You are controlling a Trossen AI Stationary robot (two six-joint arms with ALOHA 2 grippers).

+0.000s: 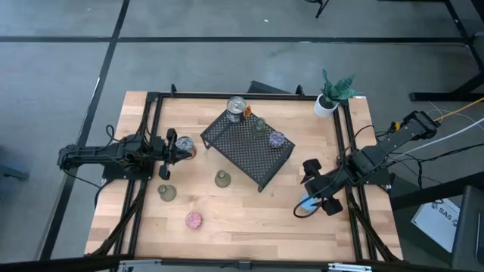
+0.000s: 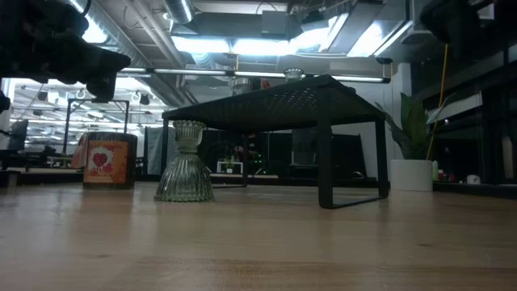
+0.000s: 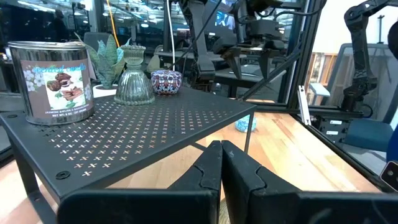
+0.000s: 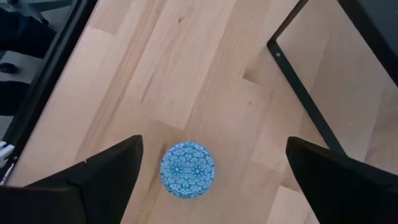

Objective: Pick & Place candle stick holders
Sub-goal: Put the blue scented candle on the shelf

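**Blue holder beneath spread right fingers**

High view: right gripper [image 1: 314, 198] spread wide over blue holder [image 1: 306, 202] on wooden table [image 1: 249, 223]; holder partly hidden. Pink holder [image 1: 194, 220] well apart; purple holder [image 1: 277, 139] on perforated black metal rack [image 1: 246, 147].

Low view: ribbed glass holder [image 2: 185, 166] beside rack leg.

Left wrist view: left gripper [image 3: 221, 171] clenched, empty.

Right wrist view: round patterned blue top between fingers, untouched.

Mesh rack [image 1: 249, 147] at centre of the high view, bearing tin [image 1: 237, 106], glass holder [image 1: 259, 125] and purple holder [image 1: 277, 139]. Below-left of rack: two holders [image 1: 222, 179] [image 1: 166, 193]; pink holder [image 1: 194, 220] lower still. Potted plant [image 1: 330, 94] upper right. Blue holder [image 1: 308, 202] lower right.
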